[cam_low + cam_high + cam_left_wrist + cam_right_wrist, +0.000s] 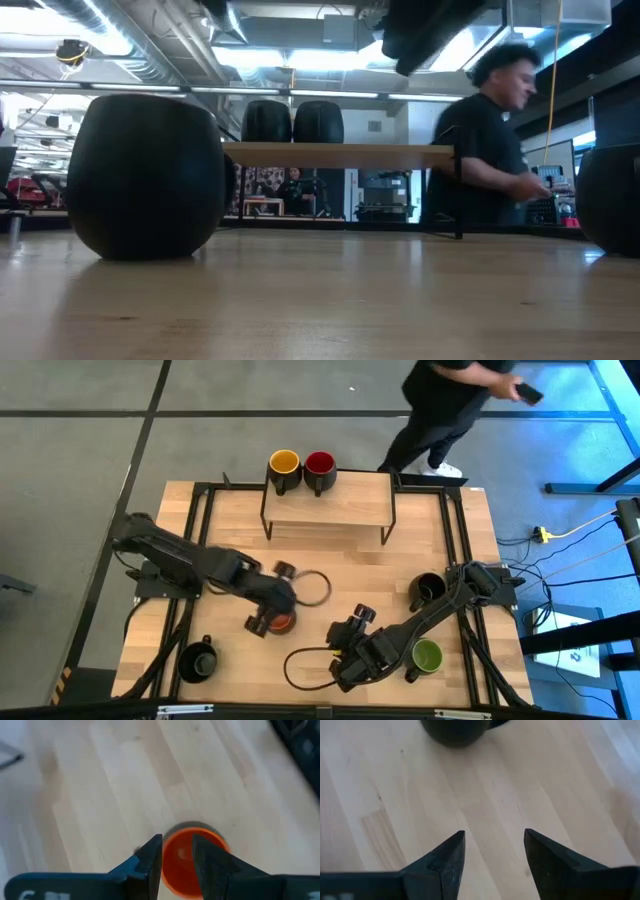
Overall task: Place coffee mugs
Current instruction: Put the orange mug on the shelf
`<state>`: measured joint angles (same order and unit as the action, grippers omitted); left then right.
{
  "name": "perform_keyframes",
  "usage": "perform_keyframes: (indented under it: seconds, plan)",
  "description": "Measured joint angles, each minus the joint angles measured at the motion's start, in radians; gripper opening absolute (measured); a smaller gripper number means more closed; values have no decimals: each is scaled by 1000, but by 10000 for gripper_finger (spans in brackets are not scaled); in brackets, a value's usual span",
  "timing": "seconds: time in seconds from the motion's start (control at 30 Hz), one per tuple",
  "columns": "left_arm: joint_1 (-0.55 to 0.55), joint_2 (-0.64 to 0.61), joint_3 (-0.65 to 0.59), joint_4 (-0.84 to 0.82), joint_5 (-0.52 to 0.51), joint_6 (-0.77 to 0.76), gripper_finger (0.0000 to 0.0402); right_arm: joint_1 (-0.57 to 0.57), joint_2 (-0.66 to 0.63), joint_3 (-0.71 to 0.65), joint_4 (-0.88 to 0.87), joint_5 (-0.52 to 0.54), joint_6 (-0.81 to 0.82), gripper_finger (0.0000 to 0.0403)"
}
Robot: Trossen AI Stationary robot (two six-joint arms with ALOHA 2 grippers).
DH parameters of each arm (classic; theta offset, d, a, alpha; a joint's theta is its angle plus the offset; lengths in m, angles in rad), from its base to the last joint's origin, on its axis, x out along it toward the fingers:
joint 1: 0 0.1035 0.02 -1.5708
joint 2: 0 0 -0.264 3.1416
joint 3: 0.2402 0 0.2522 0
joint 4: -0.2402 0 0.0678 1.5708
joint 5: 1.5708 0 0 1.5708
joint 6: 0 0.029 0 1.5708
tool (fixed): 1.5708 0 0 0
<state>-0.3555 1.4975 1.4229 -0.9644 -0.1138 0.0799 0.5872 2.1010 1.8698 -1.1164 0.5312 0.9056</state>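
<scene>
The orange-red mug (284, 624) stands below my left gripper (270, 616) at the table's middle, its orange inside (180, 865) showing between the fingers. My right gripper (342, 665) (495, 837) is open over bare wood near the front edge, touching nothing. The yellow mug (284, 464) and the red mug (319, 464) stand on the wooden shelf (328, 510) by their bases. The green mug (427, 655) and two black mugs (427, 590) (197, 660) stand on the table. My left gripper comes at the orange-red mug from above, pointing down. One finger (210, 862) stands over the orange inside and the other (150, 860) at the outer side, with the rim wall (167, 842) well below them. The mug stands mouth up on the table below the fingers.
The shelf's black frame legs (265, 525) (392, 525) stand at the table's far middle. Loose cable loops lie by each arm (316, 588) (300, 665). A person (450, 400) walks beyond the far edge. In the low view the near black mug (145, 175) looms at the left.
</scene>
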Motion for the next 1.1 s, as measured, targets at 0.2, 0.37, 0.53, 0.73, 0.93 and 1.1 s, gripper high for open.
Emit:
perform_keyframes:
  seconds: [0.2, 0.37, 0.53, 0.73, 0.93, 1.1]
  plan:
    - [-113, -250, -186, 25, -167, -420, 100, -94, 0, 0, 97, -44, -351, 191]
    - [-267, -421, -453, 168, -289, -787, 101, -228, 0, 0, 174, -171, -626, 191]
    - [-373, -452, -639, 380, -350, -973, 101, -377, 0, 0, 309, -347, -857, 191]
    - [-408, -423, -765, 507, -356, -1095, 101, -492, 29, 0, 391, -526, -1010, 191]
    - [-402, -408, -810, 541, -370, -1090, 101, -523, 74, -1, 427, -660, -1180, 191]
    - [-399, -401, -819, 538, -377, -1070, 101, -528, 119, 0, 506, -699, -1230, 191]
